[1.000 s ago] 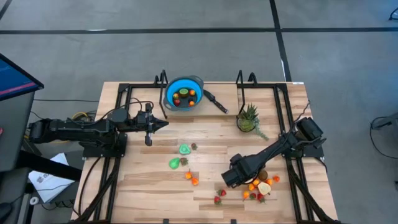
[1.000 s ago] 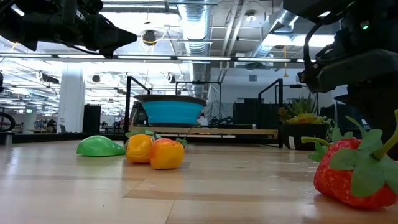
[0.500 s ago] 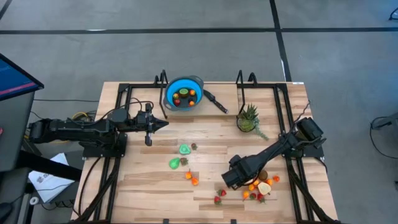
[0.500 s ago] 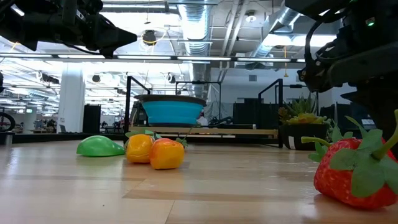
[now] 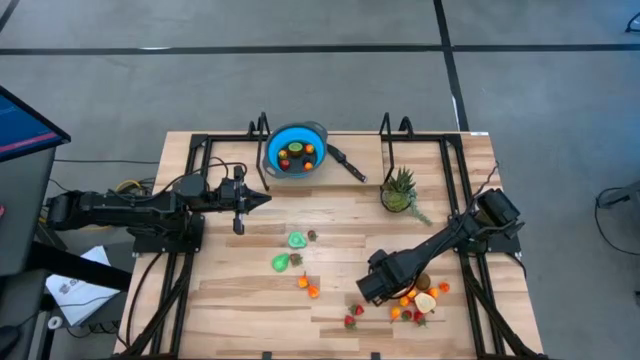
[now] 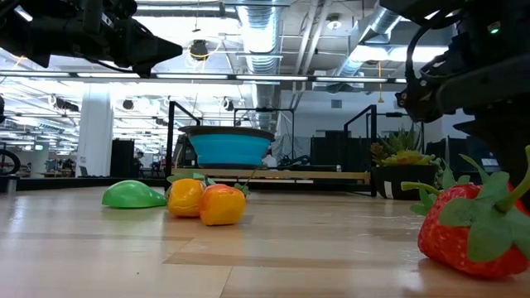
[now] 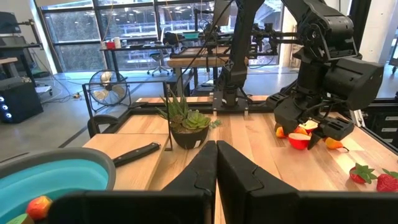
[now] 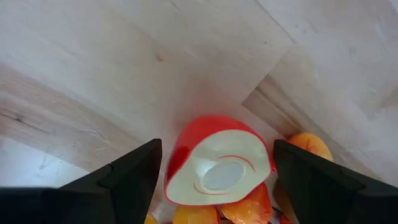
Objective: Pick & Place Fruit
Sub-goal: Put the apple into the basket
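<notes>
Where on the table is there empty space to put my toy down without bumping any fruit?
The wooden table is bare at its near-left corner, left of the green pear. Free of fruit, though a knife lies there: the strip between the blue bowl and the plant. It is crowded at the fruit pile, where the right end effector hovers open.

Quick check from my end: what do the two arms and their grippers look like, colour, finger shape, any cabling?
Both arms are matte black and built from blocky jointed segments. The left gripper tapers to a narrow wedge; its fingers are dark, smooth and angular. The right gripper has a bulky black wrist housing and flat dark fingers. Black cables loop along the right arm.
</notes>
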Controlling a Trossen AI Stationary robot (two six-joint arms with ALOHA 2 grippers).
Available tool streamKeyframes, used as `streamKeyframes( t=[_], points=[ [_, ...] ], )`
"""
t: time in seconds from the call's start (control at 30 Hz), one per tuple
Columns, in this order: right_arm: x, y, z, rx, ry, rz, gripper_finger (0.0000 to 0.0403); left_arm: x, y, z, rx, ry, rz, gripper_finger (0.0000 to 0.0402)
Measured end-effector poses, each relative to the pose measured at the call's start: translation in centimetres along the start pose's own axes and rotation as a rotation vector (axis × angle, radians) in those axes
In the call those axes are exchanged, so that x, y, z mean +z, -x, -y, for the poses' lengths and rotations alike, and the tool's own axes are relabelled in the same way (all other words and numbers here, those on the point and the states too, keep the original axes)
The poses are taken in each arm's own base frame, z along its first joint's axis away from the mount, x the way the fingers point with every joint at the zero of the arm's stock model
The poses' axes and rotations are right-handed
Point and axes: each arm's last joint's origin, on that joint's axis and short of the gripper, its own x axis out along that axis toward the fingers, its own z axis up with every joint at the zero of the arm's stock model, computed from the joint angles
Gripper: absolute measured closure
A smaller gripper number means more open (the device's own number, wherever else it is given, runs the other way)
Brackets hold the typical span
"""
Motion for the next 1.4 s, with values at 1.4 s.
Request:
streamKeyframes(
  t=[1.4],
  points=[
    [0.3, -1.4, 0.3, 0.043, -0.063, -0.033, 0.0101, 0.0, 0.0, 0.0, 0.0, 0.0, 0.0, 0.0399]
  ],
)
